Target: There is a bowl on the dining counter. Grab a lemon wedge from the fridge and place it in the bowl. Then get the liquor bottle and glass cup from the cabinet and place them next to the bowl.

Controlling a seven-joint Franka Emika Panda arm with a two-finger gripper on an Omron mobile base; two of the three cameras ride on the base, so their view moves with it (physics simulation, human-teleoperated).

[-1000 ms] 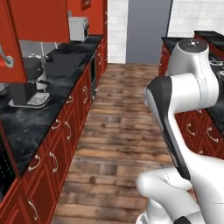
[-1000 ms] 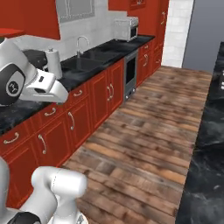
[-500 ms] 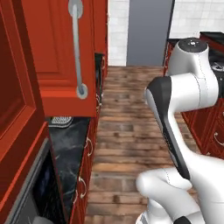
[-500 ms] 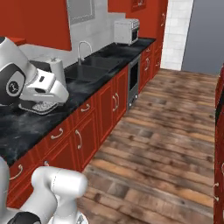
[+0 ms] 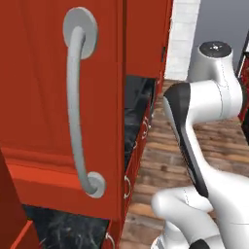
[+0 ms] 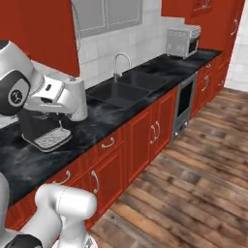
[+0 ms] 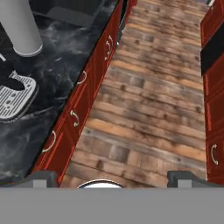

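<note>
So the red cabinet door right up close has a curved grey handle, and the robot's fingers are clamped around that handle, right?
Not quite. The cabinet door does have a curved grey handle, as the left base view shows, but nothing grips it. In the hand view the gripper is open and empty, pointing down at the wooden floor.

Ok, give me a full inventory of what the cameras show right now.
Cabinet: one, red, door open, close at left, curved grey handle.
Wall counter: one, black marble top, red base cabinets below.
Sink: one, dark, set in the counter, grey tap behind.
Microwave: one, silver, far end of counter.
Coffee machine: one, black, near end of counter.
Paper towel roll: one, white, beside the machine.
Floor: brown wood planks.
Gripper: open, empty, over the floor.
</note>
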